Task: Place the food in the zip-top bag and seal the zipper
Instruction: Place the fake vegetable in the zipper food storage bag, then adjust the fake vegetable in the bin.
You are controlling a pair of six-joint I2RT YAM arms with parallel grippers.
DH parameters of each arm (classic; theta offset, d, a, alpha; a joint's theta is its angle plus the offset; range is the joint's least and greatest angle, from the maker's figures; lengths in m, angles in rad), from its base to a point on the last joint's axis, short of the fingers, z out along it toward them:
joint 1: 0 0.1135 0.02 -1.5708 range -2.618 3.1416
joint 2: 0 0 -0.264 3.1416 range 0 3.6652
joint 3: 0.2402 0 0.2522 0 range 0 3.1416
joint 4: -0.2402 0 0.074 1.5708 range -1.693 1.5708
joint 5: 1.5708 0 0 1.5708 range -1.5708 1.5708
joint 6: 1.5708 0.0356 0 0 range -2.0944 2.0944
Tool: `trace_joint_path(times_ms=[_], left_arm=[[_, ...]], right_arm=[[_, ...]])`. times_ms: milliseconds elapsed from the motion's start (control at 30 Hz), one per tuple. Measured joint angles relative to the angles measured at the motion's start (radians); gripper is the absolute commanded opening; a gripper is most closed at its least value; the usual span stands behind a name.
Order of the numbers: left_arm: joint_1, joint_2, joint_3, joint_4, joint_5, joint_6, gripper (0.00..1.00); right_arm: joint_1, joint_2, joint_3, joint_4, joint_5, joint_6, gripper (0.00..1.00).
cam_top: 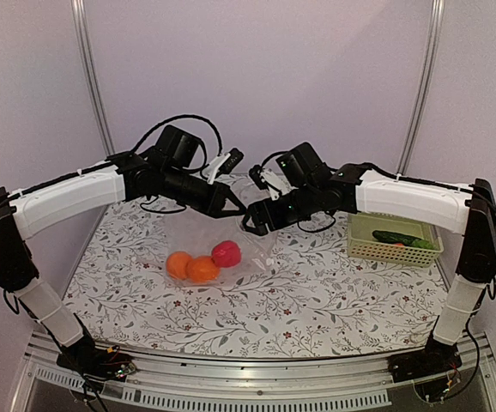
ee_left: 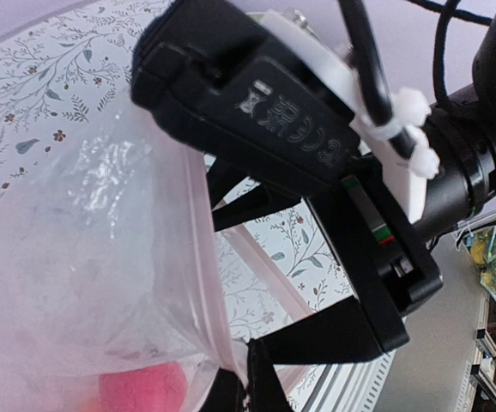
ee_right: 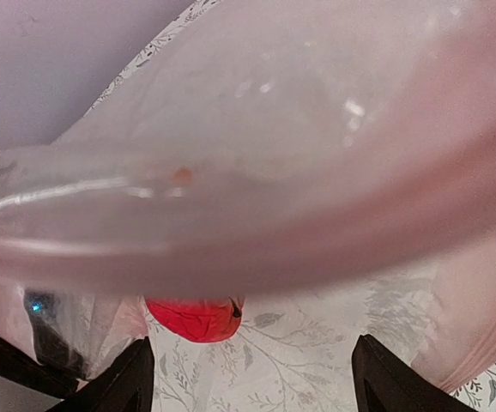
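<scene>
So: left pincer (cam_top: pixel 233 209) is clamped fully closed on the pink zipper strip (ee_left: pixel 203 257) of the zip-top bag (cam_top: pixel 198 236), lifting that rim off the desk (cam_top: pixel 317 300). Right pincer (cam_top: pixel 250 225) is just beside it at the same rim, jaws wide apart and gripping nothing. Its fingers (ee_right: pixel 124 382) straddle bare desk, with blurred bag film across the view above them.

Counts:
- 1 bag, mid-desk.
- 2 oranges (cam_top: pixel 178 263) (cam_top: pixel 202 270), touching each other, inside the bag's outline.
- 1 red fruit (cam_top: pixel 226 253) next to them, seen through the film.
- 1 cucumber (cam_top: pixel 396 237), in the basket (cam_top: pixel 364 249) at the right.
- 1 basket.
</scene>
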Motion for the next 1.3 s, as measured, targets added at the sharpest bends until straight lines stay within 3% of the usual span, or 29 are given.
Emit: trace_joint_path(times_ms=[467, 733, 900, 1033, 1300], left_arm=[[0.003, 0.0, 0.0, 0.0, -0.008, -0.003, 0.0], [0.007, 0.0, 0.0, 0.001, -0.023, -0.011, 0.0], [0.007, 0.0, -0.002, 0.001, -0.03, -0.011, 0.0], [0.007, 0.0, -0.002, 0.001, -0.034, -0.011, 0.0], [0.007, 0.0, -0.002, 0.001, -0.04, -0.011, 0.0]], right_arm=[[0.0, -0.032, -0.016, 0.001, -0.04, -0.005, 0.8], [0.002, -0.265, -0.086, -0.003, -0.05, -0.011, 0.81], [-0.008, -0.414, -0.115, -0.065, 0.067, -0.021, 0.79], [-0.071, -0.482, -0.145, -0.14, 0.18, -0.013, 0.79], [-0.313, -0.523, -0.23, -0.291, 0.355, 0.086, 0.78]])
